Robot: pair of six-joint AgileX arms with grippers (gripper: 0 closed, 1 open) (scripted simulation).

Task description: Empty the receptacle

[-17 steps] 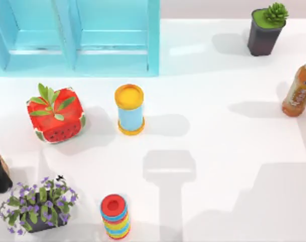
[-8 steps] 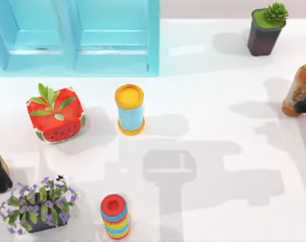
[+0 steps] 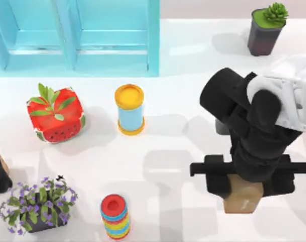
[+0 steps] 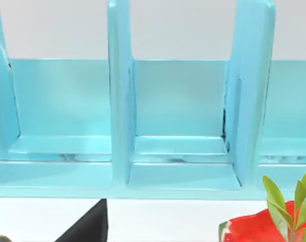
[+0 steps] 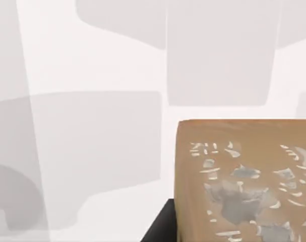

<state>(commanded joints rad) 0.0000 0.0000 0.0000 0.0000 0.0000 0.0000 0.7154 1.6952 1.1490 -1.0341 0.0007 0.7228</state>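
My right arm reaches over the right half of the table, and its gripper (image 3: pixel 242 194) is clamped on a tan block (image 3: pixel 242 198) that sticks out below the fingers; the right wrist view shows the block's label (image 5: pixel 246 186) close up, with a dark finger edge (image 5: pixel 158 227) beside it over the white table (image 5: pixel 92 60). The block hangs above the front right part of the table, well apart from the turquoise shelf rack (image 3: pixel 77 38) at the back left. The left wrist view looks into the rack's open compartments (image 4: pixel 180 116). My left arm sits parked at the left edge; I cannot tell how its fingers stand. Also on the table: a watermelon-patterned cube planter (image 3: pixel 56 114), a blue cylinder with yellow lid (image 3: pixel 129 109), a striped ring stack (image 3: pixel 115 216), a purple-flowered pot (image 3: pixel 38 204) and a succulent in a dark pot (image 3: pixel 266 27).
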